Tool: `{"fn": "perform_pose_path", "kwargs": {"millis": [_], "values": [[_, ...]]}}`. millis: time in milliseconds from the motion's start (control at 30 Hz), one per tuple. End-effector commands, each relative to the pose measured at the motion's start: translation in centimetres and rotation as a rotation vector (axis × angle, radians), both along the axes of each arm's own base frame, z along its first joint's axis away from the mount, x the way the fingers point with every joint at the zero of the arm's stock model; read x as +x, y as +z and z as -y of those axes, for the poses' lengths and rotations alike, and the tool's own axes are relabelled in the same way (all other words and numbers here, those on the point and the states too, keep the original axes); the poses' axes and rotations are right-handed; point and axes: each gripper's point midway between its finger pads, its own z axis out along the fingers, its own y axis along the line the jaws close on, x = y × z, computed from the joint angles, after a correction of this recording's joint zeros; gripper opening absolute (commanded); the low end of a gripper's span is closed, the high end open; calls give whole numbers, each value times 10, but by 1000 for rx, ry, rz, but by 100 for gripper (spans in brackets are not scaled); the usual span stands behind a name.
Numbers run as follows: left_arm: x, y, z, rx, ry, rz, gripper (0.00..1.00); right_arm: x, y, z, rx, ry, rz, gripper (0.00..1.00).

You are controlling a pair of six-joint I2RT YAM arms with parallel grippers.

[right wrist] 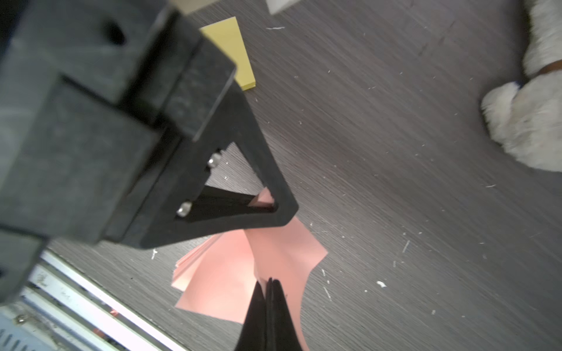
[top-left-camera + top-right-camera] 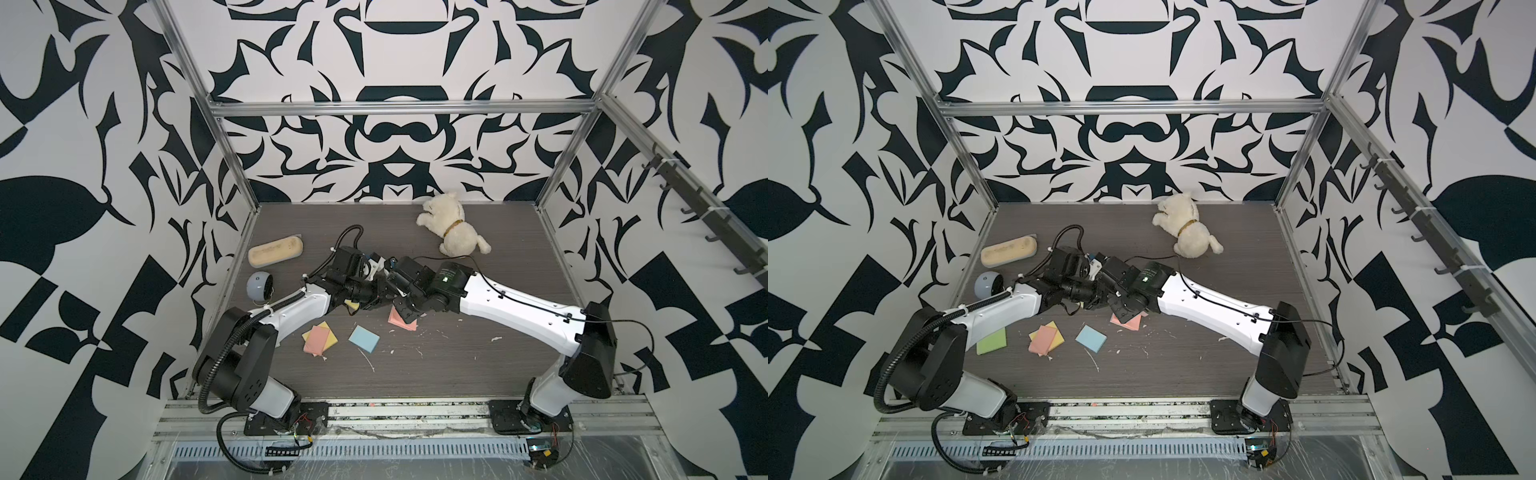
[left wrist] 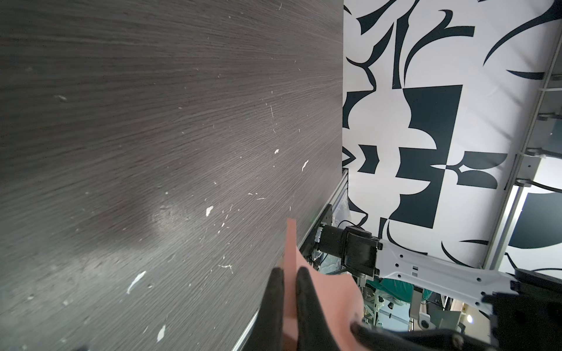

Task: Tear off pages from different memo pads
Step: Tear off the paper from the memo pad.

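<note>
tabletop (image 2: pixel 457 365) scrap-flecked, walls (image 2: pixel 83 124) patterned; left end effector (image 3: pixel 289 271), right end effector (image 1: pixel 269 282) both clamp pink pad (image 1: pixel 219 273).

A pink pad (image 1: pixel 194 273) is fanned open in the air; its top pink page (image 1: pixel 282 252) is lifted, creased and pinched by the closed left pincer (image 3: pixel 289 272) and the closed right pincer (image 1: pixel 267 282). A thick-edged yellow pad (image 1: pixel 231 51) is seen flat close by. Toward the front, a pink sheet (image 2: pixel 316 338) is laid askew over a yellow sheet (image 2: pixel 329 340), with a blue pad (image 2: pixel 364 338) just beside them and a green pad (image 2: pixel 991 340) on their other side.
</note>
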Motion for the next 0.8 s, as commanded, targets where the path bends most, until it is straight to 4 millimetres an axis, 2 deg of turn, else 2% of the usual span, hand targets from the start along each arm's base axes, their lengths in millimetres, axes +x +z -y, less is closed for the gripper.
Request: {"fn": "perform_pose_path", "kwargs": {"millis": [0, 133, 200, 433, 633, 767], "values": [[-3, 16, 5, -31, -36, 26, 0, 12, 19, -2, -20, 28, 96, 0], [-8, 24, 6, -60, -55, 39, 0, 14, 15, -5, -37, 49, 104, 0], [-9, 27, 6, -72, -61, 48, 0, 12, 10, -10, -17, 55, 87, 3], [-9, 28, 8, -98, -63, 56, 0, 9, 5, -10, 28, 22, 69, 29], [-7, 24, 4, -93, -72, 60, 0, 7, 19, 12, 52, -18, 71, 39], [0, 19, -5, -78, -57, 82, 0, -3, 42, 13, 319, -49, -45, 45]]}}
